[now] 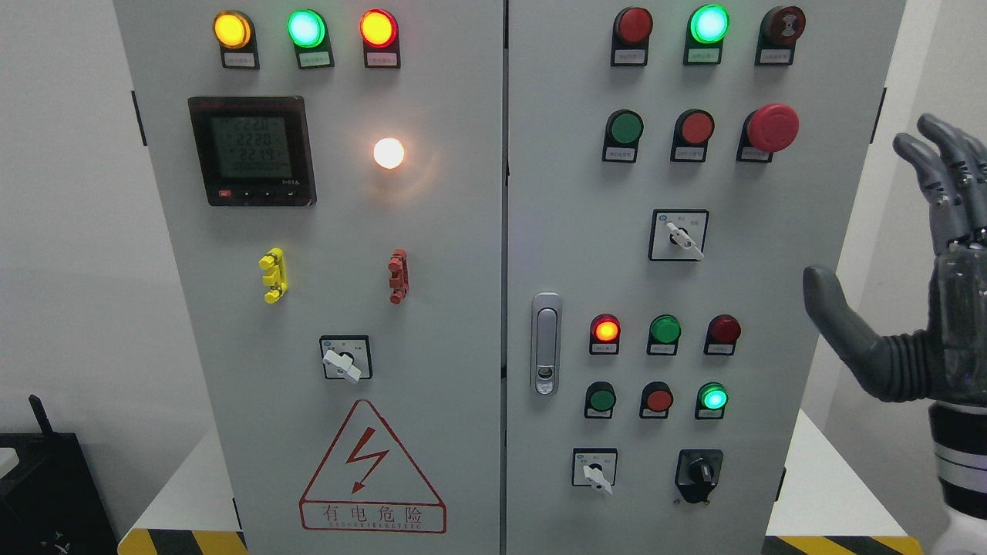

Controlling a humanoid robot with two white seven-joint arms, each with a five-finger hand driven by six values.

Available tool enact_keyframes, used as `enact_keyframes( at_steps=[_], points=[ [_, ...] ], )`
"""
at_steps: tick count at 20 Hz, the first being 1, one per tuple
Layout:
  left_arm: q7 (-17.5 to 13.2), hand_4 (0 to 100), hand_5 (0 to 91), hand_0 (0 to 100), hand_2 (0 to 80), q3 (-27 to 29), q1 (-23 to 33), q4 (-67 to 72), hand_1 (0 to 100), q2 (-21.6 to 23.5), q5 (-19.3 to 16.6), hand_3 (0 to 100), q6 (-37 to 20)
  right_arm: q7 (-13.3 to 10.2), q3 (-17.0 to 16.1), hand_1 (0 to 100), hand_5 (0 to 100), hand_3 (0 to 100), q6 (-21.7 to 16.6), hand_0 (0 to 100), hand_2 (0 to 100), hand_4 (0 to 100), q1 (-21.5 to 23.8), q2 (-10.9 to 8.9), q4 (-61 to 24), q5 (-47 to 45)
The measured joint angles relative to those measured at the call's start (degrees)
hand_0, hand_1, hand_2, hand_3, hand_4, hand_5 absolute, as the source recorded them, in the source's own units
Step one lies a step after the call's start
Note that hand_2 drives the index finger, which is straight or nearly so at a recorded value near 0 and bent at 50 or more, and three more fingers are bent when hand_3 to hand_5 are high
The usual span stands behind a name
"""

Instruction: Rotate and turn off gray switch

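- gray switch (677,236): which one is my call. i see three gray-handled rotary selectors on the cabinet, and i take the upper one on the right door as the target, since it lies closest to my hand.
- right hand (917,270) is up at the picture's right edge, fingers spread and relaxed, thumb sticking out toward the cabinet, holding nothing, touching nothing.
- left hand not in view, so right does the job.
- from the hand the switch lies to the left, at about palm height, past the cabinet's right edge (856,231), on the flat door face.
- switch handle's long axis runs diagonal, upper-left to lower-right, inside its black square frame.
- room: bare panel all around the frame. red mushroom button (773,127) sits above and right of it, near the likely approach line, so i'd judge that the thing not to bump.
- other selectors: lower-right door selector (595,472) low down, left door selector (342,361) well apart, across the door seam.
- step: not yet reaching. next move is in and left, then pinch the handle.
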Motion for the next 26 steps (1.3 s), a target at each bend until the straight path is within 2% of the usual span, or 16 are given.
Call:
enact_keyframes(
  at_steps=[23, 24, 25, 26],
  points=[
    [0.00, 0, 0.0, 12, 0.0, 0.00, 0.00, 0.00, 39, -0.01, 0.00, 0, 0.00, -0.42, 0.25, 19, 0, 9, -0.01, 29, 0, 0, 0.22, -0.67, -0.10, 0.00],
    [0.00, 0, 0.0, 12, 0.0, 0.00, 0.00, 0.00, 39, -0.01, 0.00, 0, 0.00, -0.42, 0.35, 19, 0, 12, -0.01, 29, 0, 0, 0.35, -0.61, -0.09, 0.01],
    [0.00, 0, 0.0, 12, 0.0, 0.00, 0.00, 0.00, 39, -0.01, 0.00, 0, 0.00, -0.43, 0.43, 19, 0, 19, -0.01, 30, 1, 6, 0.48, -0.56, -0.07, 0.03],
    [0.00, 0, 0.0, 12, 0.0, 0.00, 0.00, 0.00, 39, -0.01, 0.00, 0, 0.00, -0.48, 0.52, 19, 8, 28, -0.01, 30, 3, 15, 0.69, -0.50, -0.04, 0.06]
  ],
)
